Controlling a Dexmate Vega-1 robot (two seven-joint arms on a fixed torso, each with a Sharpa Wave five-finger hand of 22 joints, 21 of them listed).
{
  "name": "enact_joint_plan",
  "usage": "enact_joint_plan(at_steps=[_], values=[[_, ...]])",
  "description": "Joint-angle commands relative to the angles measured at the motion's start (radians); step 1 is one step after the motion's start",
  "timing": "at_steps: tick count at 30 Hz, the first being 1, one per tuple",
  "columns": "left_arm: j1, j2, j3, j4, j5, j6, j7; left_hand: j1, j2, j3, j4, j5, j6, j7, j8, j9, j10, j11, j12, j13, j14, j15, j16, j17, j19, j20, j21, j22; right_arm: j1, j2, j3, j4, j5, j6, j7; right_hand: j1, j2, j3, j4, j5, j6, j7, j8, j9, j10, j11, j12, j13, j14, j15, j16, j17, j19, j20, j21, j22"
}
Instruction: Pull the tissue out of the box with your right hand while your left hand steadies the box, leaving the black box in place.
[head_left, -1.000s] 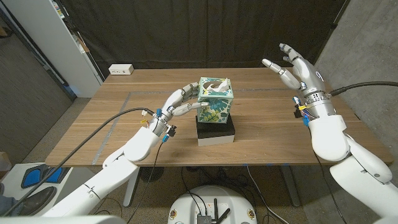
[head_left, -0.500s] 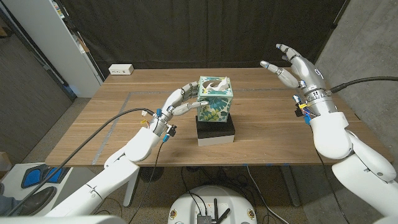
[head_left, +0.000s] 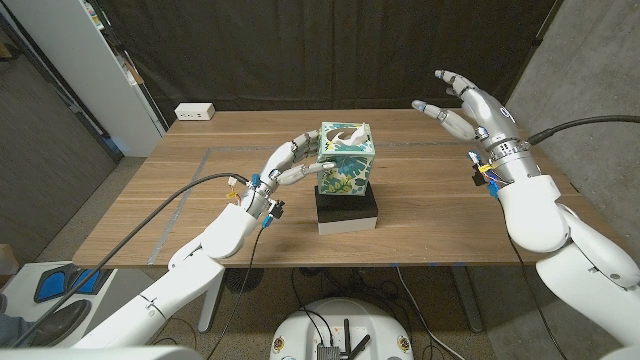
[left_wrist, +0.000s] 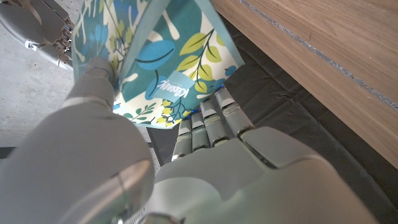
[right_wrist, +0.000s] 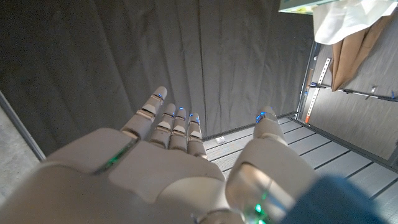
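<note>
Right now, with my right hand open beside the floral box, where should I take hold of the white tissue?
Pinch the white tissue at its upstanding tuft, coming from above with the right hand. It sticks up from the slot on top of the floral tissue box, and the left hand already grips the box's left side.

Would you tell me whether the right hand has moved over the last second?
Yes. The right hand, open above the table, has drifted left toward the tissue box, which has stayed put.

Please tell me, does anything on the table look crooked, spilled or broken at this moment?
Nothing stands out. The tissue box stands upright on the black box, the left hand gripping its side; the right hand is open, apart.
</note>
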Motion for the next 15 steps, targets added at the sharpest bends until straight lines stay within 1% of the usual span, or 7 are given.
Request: enact_joint_plan(at_steps=[1, 3, 4, 7, 9, 11, 15], values=[[-0.004, -0.003, 0.003, 0.001, -0.002, 0.004, -0.003, 0.057, 0.068, 0.008, 0.004, 0.004, 0.010, -0.002, 0.005, 0.004, 0.003, -0.001, -0.001, 0.002, -0.004, -0.005, 0.000, 0.006, 0.017, -0.015, 0.008, 0.004, 0.038, -0.029, -0.012, 0.015, 0.022, 0.060, 0.040, 0.018, -0.007, 0.010, 0.001, 0.005, -0.003, -0.004, -0.003, 0.003, 0.002, -0.006, 0.000, 0.001, 0.005, -0.015, 0.000, 0.003, 0.006, -0.007, -0.003, 0.003], [-0.004, -0.001, 0.003, -0.001, 0.008, 0.005, -0.001, 0.058, 0.068, 0.007, 0.004, 0.004, 0.011, -0.002, 0.005, 0.004, 0.003, -0.001, -0.001, 0.002, -0.004, -0.005, 0.000, 0.006, 0.017, -0.016, 0.008, 0.004, 0.046, -0.034, -0.018, 0.015, 0.018, 0.066, 0.045, 0.020, -0.008, 0.010, 0.002, 0.005, -0.003, -0.002, -0.003, 0.003, 0.004, -0.001, 0.000, 0.001, 0.006, -0.009, 0.000, 0.002, 0.008, -0.004, -0.002, 0.003], [-0.003, -0.003, 0.003, -0.002, 0.008, 0.007, 0.002, 0.058, 0.069, 0.007, 0.004, 0.004, 0.011, -0.001, 0.005, 0.004, 0.003, -0.002, -0.002, 0.002, -0.004, -0.006, 0.000, 0.006, 0.016, -0.016, 0.008, 0.004, 0.049, -0.035, -0.019, 0.014, 0.018, 0.065, 0.050, 0.021, -0.009, 0.010, 0.002, 0.006, -0.007, -0.006, -0.005, 0.003, 0.004, -0.003, 0.000, 0.001, 0.006, -0.013, 0.000, 0.002, 0.006, -0.006, -0.003, 0.003], [-0.004, -0.004, 0.005, -0.001, 0.007, 0.005, 0.001, 0.058, 0.069, 0.007, 0.004, 0.004, 0.010, -0.002, 0.004, 0.004, 0.003, -0.003, -0.002, 0.002, -0.004, -0.006, 0.000, 0.006, 0.016, -0.016, 0.008, 0.004, 0.064, -0.045, -0.023, 0.021, 0.035, 0.079, 0.070, 0.023, -0.011, 0.011, 0.004, 0.006, -0.006, -0.002, -0.005, 0.003, 0.005, -0.002, 0.000, 0.001, 0.007, -0.011, 0.001, 0.002, 0.008, -0.003, -0.002, 0.003], [-0.005, -0.002, 0.005, -0.004, 0.006, 0.008, -0.002, 0.058, 0.069, 0.006, 0.004, 0.004, 0.010, -0.002, 0.004, 0.004, 0.003, -0.002, -0.002, 0.002, -0.003, -0.005, 0.000, 0.006, 0.016, -0.016, 0.008, 0.004, 0.075, -0.049, -0.029, 0.023, 0.038, 0.082, 0.078, 0.025, -0.012, 0.011, 0.005, 0.006, -0.008, -0.005, -0.006, 0.003, 0.004, -0.004, 0.000, 0.002, 0.006, -0.014, 0.001, 0.002, 0.006, -0.007, -0.003, 0.003], [-0.006, -0.001, 0.006, -0.005, 0.010, 0.009, -0.001, 0.058, 0.069, 0.005, 0.004, 0.004, 0.011, -0.001, 0.004, 0.004, 0.004, -0.002, -0.002, 0.003, -0.003, -0.005, 0.000, 0.006, 0.016, -0.016, 0.008, 0.004, 0.084, -0.053, -0.032, 0.026, 0.044, 0.088, 0.085, 0.027, -0.014, 0.012, 0.006, 0.007, -0.008, -0.001, -0.006, 0.003, 0.007, -0.002, 0.000, 0.002, 0.008, -0.010, 0.001, 0.002, 0.008, -0.002, -0.003, 0.003], [-0.006, -0.001, 0.007, -0.006, 0.009, 0.011, -0.002, 0.059, 0.070, 0.005, 0.004, 0.005, 0.011, -0.002, 0.003, 0.005, 0.004, -0.004, -0.003, 0.003, -0.003, -0.005, 0.000, 0.006, 0.016, -0.016, 0.007, 0.004, 0.101, -0.062, -0.040, 0.031, 0.053, 0.106, 0.095, 0.029, -0.015, 0.012, 0.008, 0.007, -0.007, -0.005, -0.006, 0.003, 0.005, -0.005, 0.000, 0.002, 0.005, -0.015, 0.001, 0.002, 0.008, -0.007, -0.003, 0.003]])
